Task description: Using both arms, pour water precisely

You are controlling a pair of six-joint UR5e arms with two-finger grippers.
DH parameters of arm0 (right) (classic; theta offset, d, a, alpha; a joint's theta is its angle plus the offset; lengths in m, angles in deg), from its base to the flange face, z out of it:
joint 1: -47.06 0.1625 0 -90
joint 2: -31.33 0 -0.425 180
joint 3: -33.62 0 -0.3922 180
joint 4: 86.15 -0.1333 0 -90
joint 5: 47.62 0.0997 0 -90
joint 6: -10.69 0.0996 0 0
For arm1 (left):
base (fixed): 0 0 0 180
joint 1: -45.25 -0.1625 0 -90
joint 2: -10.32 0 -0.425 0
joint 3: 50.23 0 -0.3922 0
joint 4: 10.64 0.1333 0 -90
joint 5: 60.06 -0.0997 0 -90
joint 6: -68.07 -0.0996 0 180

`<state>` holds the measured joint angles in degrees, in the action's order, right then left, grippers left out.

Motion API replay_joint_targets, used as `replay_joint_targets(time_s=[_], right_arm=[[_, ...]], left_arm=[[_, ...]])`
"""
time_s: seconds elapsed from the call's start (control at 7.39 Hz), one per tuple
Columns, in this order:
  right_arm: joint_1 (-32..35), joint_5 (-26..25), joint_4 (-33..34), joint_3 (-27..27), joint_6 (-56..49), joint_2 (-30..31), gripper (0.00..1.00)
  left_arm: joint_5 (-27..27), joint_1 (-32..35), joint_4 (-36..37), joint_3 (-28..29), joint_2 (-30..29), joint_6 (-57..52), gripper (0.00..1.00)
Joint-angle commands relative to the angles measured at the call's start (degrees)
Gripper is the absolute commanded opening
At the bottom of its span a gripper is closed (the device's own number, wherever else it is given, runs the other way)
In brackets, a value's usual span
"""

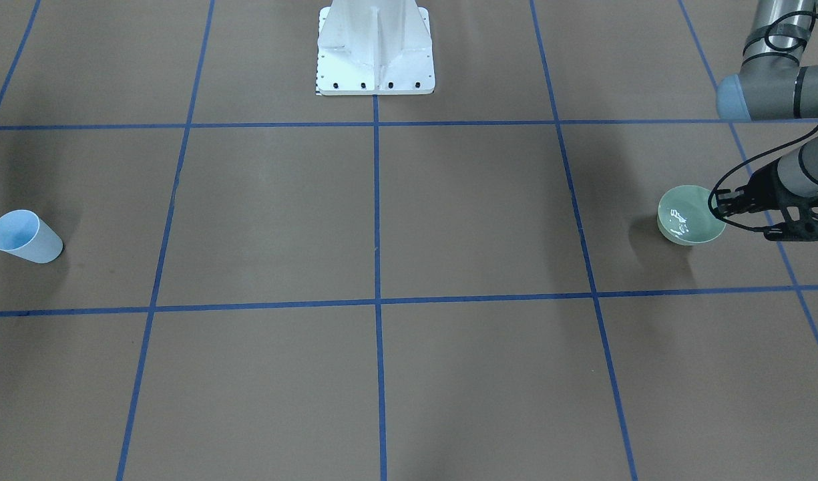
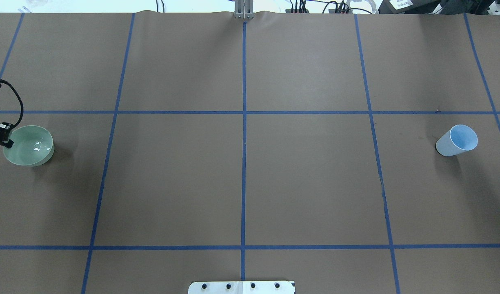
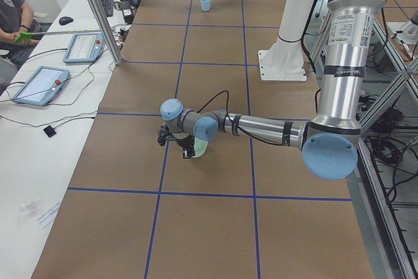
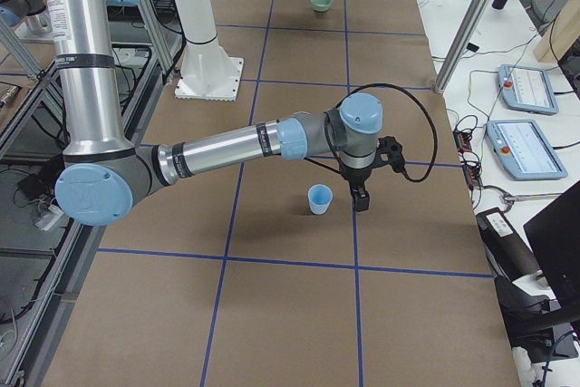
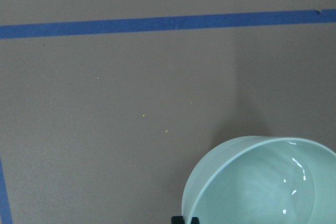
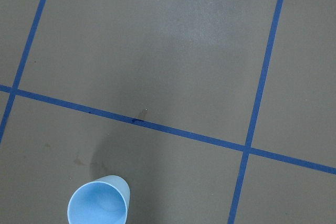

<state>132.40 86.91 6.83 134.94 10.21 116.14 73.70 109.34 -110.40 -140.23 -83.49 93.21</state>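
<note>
The left claw [image 1: 718,206] is sitting at the green bowl [image 1: 669,234] and the right claw [image 4: 361,198] high above the table near the blue cup [image 4: 319,198]; nothing is being poured yet.

The left claw's tips are resting right at the bowl's rim, clenched on the wall. The water [image 1: 679,217] is lying as a glossy sheen inside the bowl, just ahead of those tips. The cup is standing upright well below the right claw, on its robot-ward side. That claw is wide open. Only the bowl is being held. The next move is opening the left claw to let go of the bowl; the two vessels are standing well apart on the table [image 1: 449,214].
</note>
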Motion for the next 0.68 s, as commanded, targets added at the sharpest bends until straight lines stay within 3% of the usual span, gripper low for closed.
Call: replay_joint_targets(time_s=[0.0,0.54], right_arm=[[0.00,-0.14,-0.08,0.02,0.12,0.00,0.99],[0.00,-0.40,-0.43,0.64,5.66,0.08,0.99]], left_arm=[[-0.07,0.94,0.00,-0.08,-0.06,0.09,1.00],[1.23,8.39,0.79,-7.89,-0.24,0.00,1.00]])
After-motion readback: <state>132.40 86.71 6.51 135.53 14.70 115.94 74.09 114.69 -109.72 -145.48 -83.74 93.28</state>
